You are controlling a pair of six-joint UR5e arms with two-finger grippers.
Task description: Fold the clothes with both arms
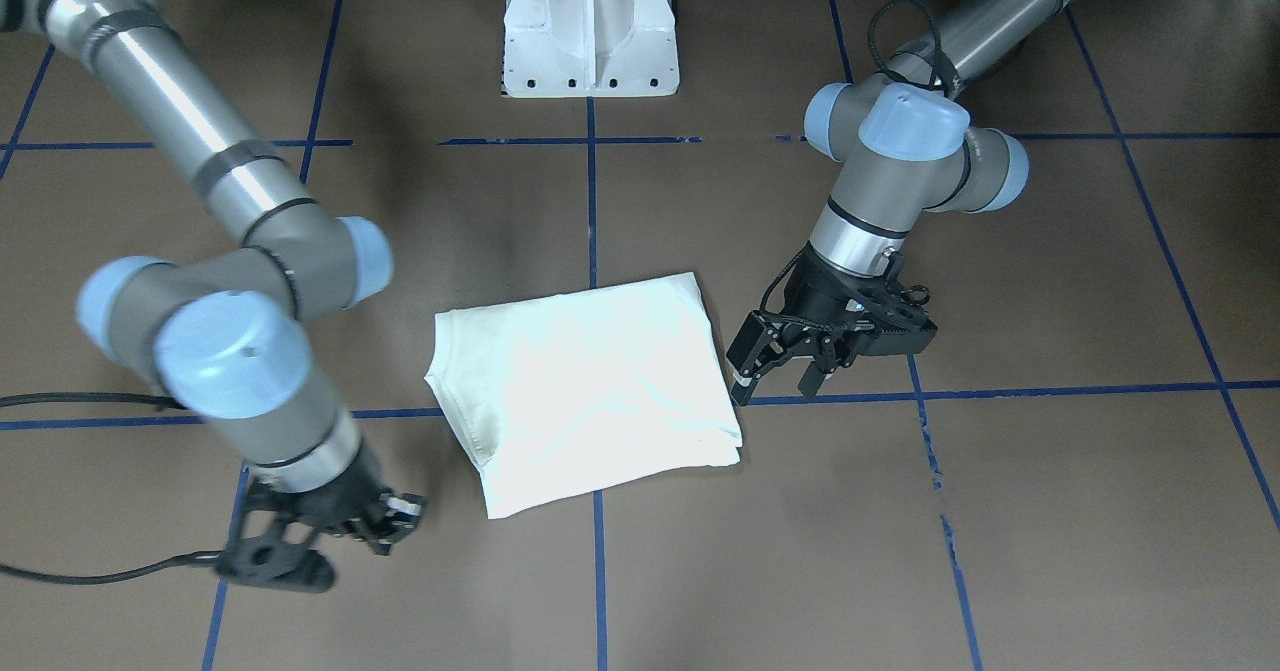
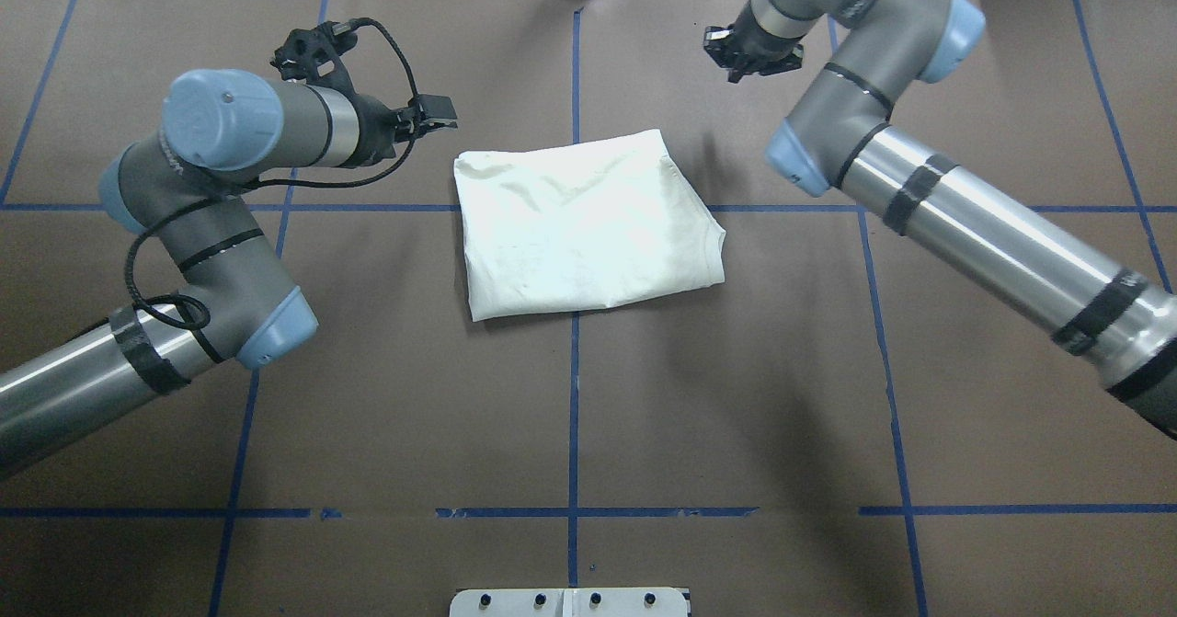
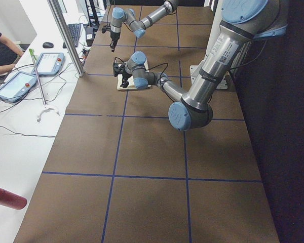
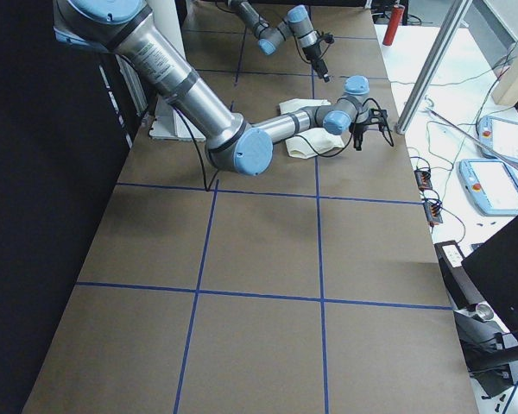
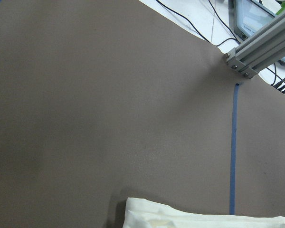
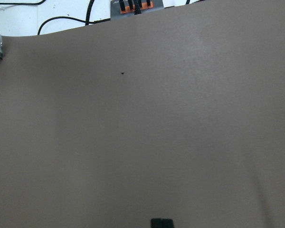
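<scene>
Near side, by the white pedestal base (image 2: 570, 601): just the brown paper-covered table with its blue tape grid (image 2: 588, 396). Mid-table, the cream-white long-sleeved shirt (image 2: 588, 226) lies flat as a compact rectangle. Its sleeves are tucked in, plain side up, no print showing, collar rib on the robot's right. The left black two-finger gripper (image 1: 778, 379) is just beside the shirt's far left corner, not touching it, fingers spread wide and holding nothing. Farther out, the right black two-finger gripper (image 6: 162, 223) hangs over the table past the far right corner, tips pinched together, empty. My read: folding is essentially done, with at most one more halving or a tidy-up left.
</scene>
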